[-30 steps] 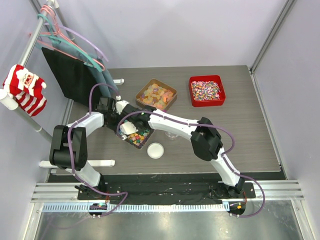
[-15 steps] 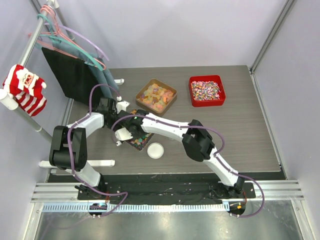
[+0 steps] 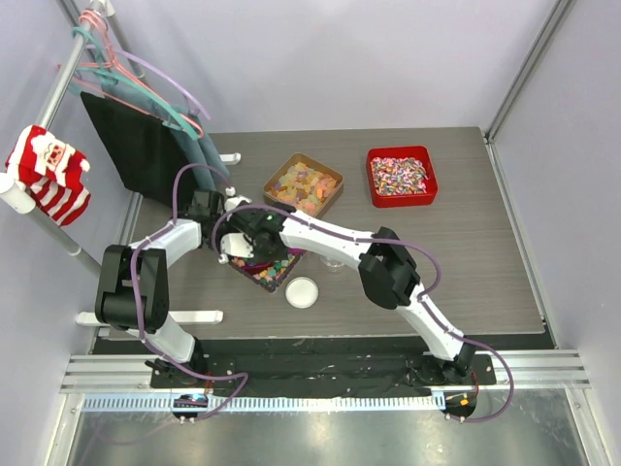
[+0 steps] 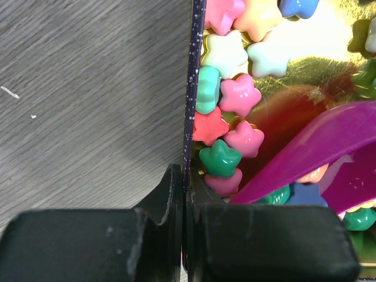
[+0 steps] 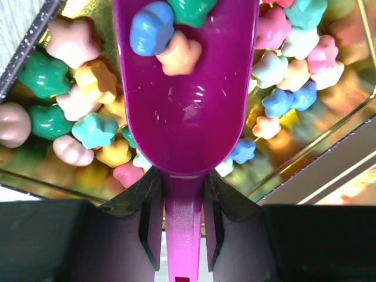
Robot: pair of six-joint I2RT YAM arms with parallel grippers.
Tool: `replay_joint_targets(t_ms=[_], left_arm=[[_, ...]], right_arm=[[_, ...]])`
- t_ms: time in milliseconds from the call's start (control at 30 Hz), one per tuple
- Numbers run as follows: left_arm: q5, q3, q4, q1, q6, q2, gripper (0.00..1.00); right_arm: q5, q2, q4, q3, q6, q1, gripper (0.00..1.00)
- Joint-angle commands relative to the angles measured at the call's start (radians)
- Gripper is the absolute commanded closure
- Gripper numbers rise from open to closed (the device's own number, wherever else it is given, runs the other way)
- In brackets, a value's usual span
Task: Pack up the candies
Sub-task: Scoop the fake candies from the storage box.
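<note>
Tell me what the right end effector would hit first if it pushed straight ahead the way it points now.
The right end effector holds a purple scoop out front; that would likely dig into the candies in the tray first.

We see candies (image 5: 95,80) in pink, mint green, blue, yellow and orange, a magenta scoop (image 5: 188,106), a tray (image 4: 195,70) with a dark white-speckled rim and gold inside, and a table (image 4: 88,106) of grey wood grain.

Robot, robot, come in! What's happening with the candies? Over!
Left gripper shut on tray wall. Right gripper shut on scoop, a few candies in it, over the tray. Nothing in the way.
</note>
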Motion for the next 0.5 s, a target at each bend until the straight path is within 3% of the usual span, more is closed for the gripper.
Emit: replay_joint_targets(t_ms=[0, 467], left_arm=[[0.064, 0.012, 0.089, 0.0, -0.047, -0.06, 1.0], [0.052, 0.008, 0.104, 0.018, -0.056, -0.052, 1.0]], right_arm=[[-0.104, -0.054, 0.066, -0.032, 0.121, -0.025, 0.99], [-0.158, -0.19, 0.057, -0.072, 0.108, -0.087, 0.99]])
